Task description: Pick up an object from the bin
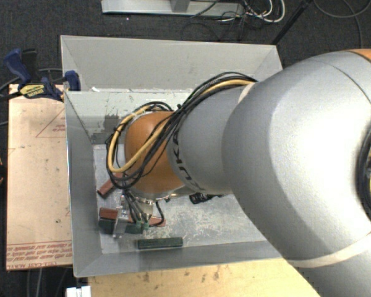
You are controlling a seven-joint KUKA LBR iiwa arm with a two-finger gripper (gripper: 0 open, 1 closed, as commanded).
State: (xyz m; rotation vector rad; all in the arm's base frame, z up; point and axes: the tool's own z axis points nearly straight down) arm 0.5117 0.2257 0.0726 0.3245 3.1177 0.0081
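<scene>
Where the left wall of the grey bin (80,184) meets the floor: a reddish-brown block (104,189), lying tilted, a little apart from the rest. Just below it, toward the near-left corner, a small heap: a red-brown piece (107,213) above a dark green piece (106,226). Right beside that heap, the gripper (128,223), low over the floor with thin wires about it; cannot tell how wide it stands, nor whether anything sits in it. Just right of it, a small red scrap (156,222). Nearer the front wall, a dark green flat bar (159,242), lying along that wall, alone. Above all these, the orange wrist cover (145,156), looped with black and yellow cables (119,142), hiding the middle of the floor. Further right, a small black thing (198,198) showing from under the arm. Then the thick grey arm (284,166) itself, covering the bin's right half.
</scene>
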